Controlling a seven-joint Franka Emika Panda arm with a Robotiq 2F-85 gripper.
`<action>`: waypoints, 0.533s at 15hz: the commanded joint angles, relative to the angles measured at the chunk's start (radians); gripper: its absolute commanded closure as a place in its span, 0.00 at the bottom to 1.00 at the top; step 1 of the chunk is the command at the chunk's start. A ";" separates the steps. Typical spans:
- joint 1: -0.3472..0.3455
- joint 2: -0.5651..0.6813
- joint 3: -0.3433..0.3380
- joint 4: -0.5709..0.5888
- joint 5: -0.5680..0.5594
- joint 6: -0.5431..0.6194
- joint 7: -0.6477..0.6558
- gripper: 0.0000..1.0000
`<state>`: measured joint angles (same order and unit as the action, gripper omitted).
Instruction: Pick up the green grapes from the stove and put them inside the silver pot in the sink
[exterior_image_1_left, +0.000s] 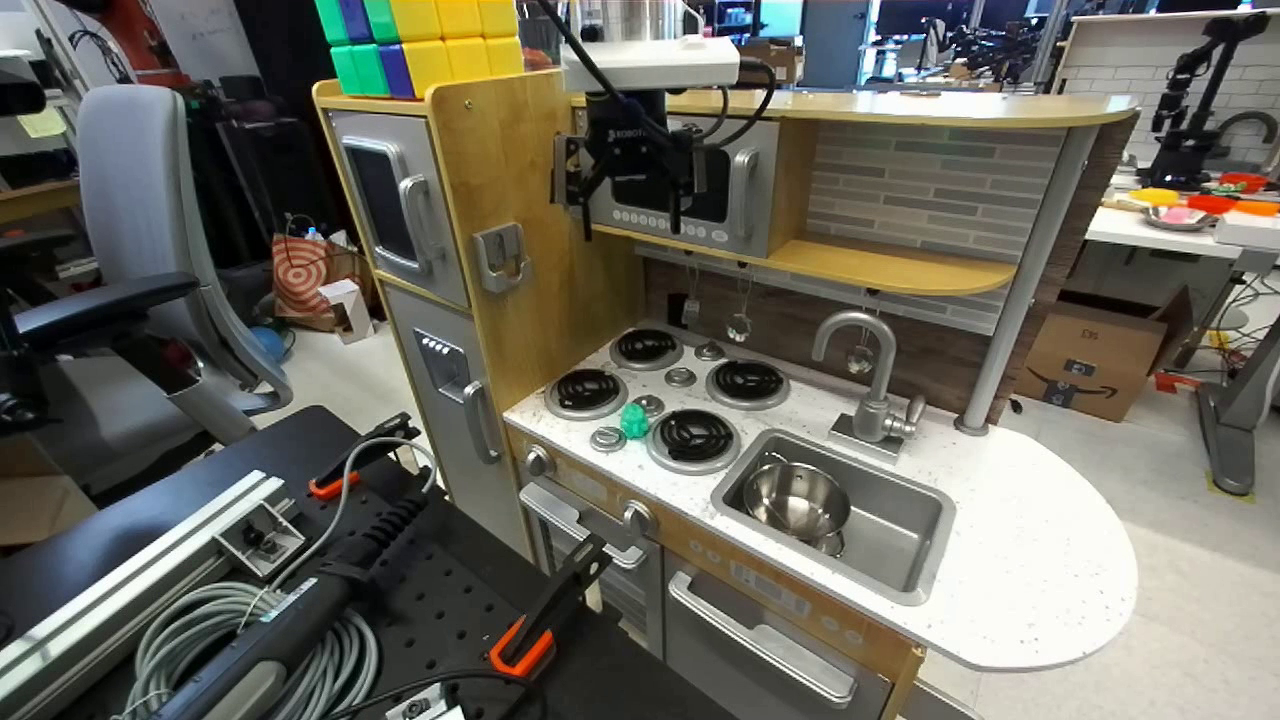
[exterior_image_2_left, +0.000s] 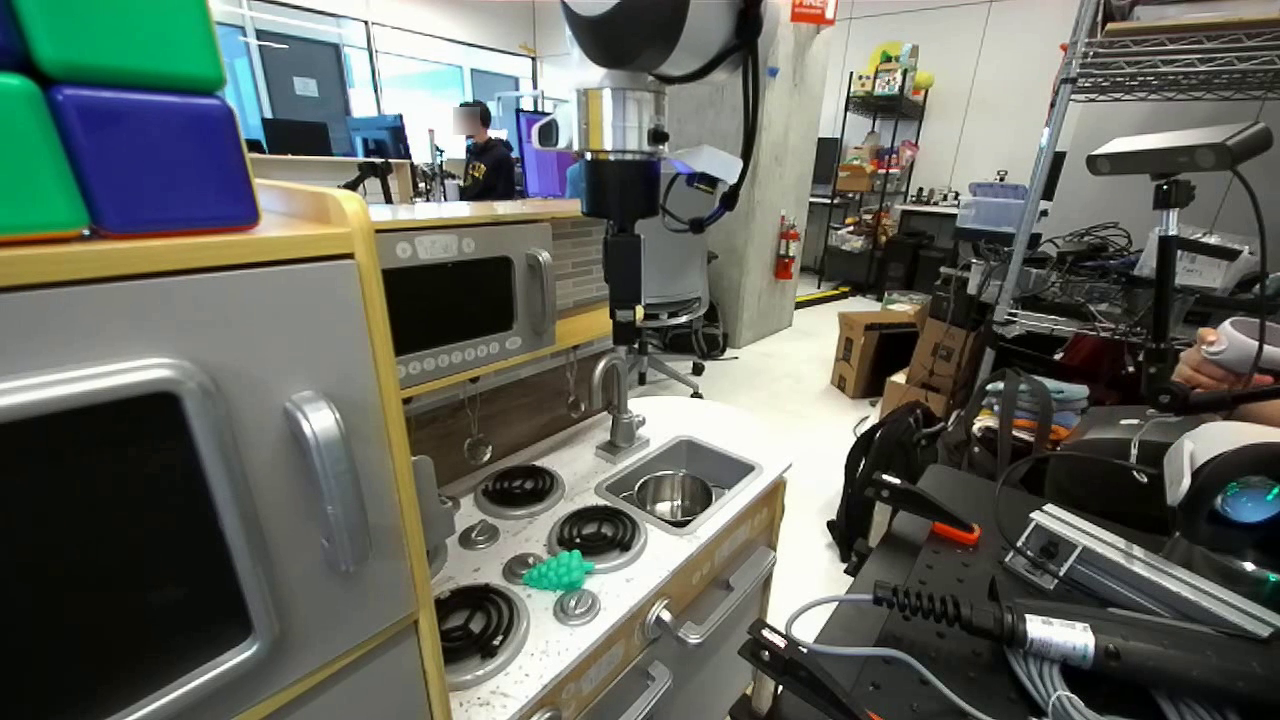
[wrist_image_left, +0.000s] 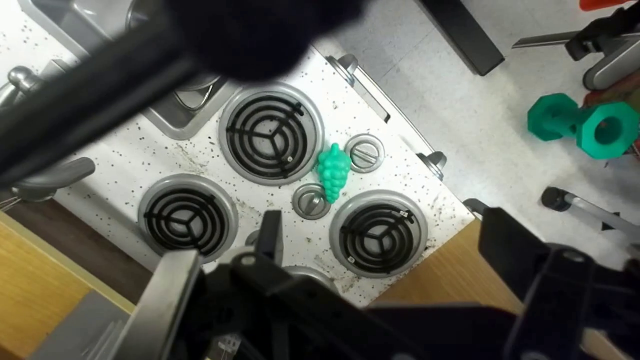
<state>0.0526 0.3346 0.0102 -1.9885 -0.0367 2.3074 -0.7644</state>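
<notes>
The green grapes (exterior_image_1_left: 634, 421) lie on the white top of the stove (exterior_image_1_left: 685, 398), among the burners and knobs. They also show in an exterior view (exterior_image_2_left: 560, 571) and in the wrist view (wrist_image_left: 334, 172), with the narrow end at a knob. The silver pot (exterior_image_1_left: 797, 500) stands in the left part of the sink (exterior_image_1_left: 938, 540); the pot (exterior_image_2_left: 675, 497) and sink (exterior_image_2_left: 745, 468) show in both exterior views. My gripper (exterior_image_1_left: 632, 212) is open and empty, high above the stove at microwave height. In the wrist view its fingers (wrist_image_left: 380, 215) are wide apart, and the grapes lie beyond them.
The microwave (exterior_image_1_left: 690, 190) and wooden shelf (exterior_image_1_left: 890, 265) stand behind the counter. A tall wooden cabinet (exterior_image_1_left: 540, 200) flanks the stove. The curved faucet (exterior_image_1_left: 870, 370) rises behind the sink. A black table (exterior_image_1_left: 420, 600) with clamps and cables stands in front.
</notes>
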 joint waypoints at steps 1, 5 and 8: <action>-0.050 0.007 0.052 -0.030 0.037 0.096 -0.029 0.00; -0.097 0.074 0.109 -0.088 0.126 0.276 -0.098 0.00; -0.120 0.162 0.142 -0.073 0.147 0.367 -0.109 0.00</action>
<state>-0.0232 0.4181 0.1037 -2.0794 0.0833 2.5797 -0.8370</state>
